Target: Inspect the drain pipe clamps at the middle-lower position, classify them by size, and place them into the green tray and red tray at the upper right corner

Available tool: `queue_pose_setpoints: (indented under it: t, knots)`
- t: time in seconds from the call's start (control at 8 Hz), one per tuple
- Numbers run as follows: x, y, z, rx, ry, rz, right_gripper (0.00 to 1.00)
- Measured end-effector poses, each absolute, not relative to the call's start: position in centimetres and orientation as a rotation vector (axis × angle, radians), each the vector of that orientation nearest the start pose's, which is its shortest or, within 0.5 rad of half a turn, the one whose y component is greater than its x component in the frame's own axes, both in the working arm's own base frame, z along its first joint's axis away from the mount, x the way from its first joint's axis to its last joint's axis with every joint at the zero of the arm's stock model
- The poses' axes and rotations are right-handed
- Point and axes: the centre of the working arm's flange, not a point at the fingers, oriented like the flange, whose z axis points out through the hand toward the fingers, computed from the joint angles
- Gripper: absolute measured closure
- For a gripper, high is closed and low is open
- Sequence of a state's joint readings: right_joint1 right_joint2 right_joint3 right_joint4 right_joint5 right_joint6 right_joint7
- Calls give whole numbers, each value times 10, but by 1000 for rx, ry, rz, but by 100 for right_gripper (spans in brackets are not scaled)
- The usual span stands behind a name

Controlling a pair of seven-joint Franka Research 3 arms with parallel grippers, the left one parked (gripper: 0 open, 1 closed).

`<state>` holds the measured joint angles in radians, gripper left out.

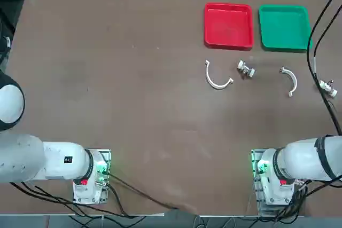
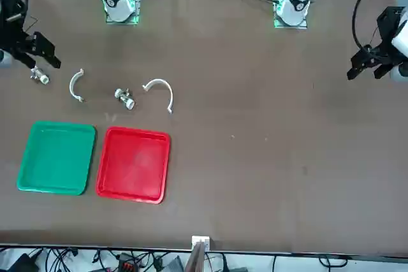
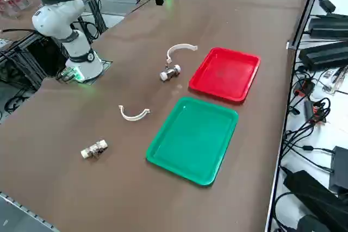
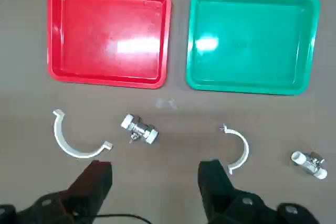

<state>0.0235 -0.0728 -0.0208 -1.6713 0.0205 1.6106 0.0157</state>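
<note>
Main risk I see — two stubby metal fittings [image 4: 139, 128] lie in the same row as the clamps, one between them, so I could grab the wrong bit or bump it. Mixing sizes is the other. Right gripper [image 4: 155, 177] hangs above the row, jaws apart, nothing held. Larger clamp [image 4: 77, 141] — thin white C — lies near red tray [image 4: 51, 51]; smaller clamp [image 4: 237, 148] near green tray [image 4: 190, 51]. Both trays empty.

You have the green tray [image 2: 55, 157] and the red tray [image 2: 134, 164] side by side near the table's [image 2: 268, 157] front-left corner, both holding nothing. Behind them lie the smaller clamp [image 2: 76, 85], a metal fitting [image 2: 124, 97] and the larger clamp [image 2: 161, 92]. The right gripper [image 2: 38, 52] hangs above the left edge, by another fitting [image 2: 40, 77]
</note>
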Motion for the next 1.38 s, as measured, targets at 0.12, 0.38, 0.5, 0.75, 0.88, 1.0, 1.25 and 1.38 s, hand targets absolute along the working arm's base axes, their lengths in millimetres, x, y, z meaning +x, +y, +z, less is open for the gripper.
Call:
queue_pose_setpoints:
  t: [0.12,0.38,0.5,0.75,0.88,1.0,1.25,1.38]
  knots:
    - [535,3,621,-3119,21,-21,0]
    - [535,7,622,-3109,14,-23,0]
    - [535,17,616,-3082,-5,6,0]
    - [545,84,571,-3048,-178,150,0]
    - [547,137,535,-3043,-306,253,0]
    - [543,188,498,-3036,-434,335,0]
    - [520,267,424,-3023,-636,382,0]
    - [504,294,387,-3015,-710,367,1]
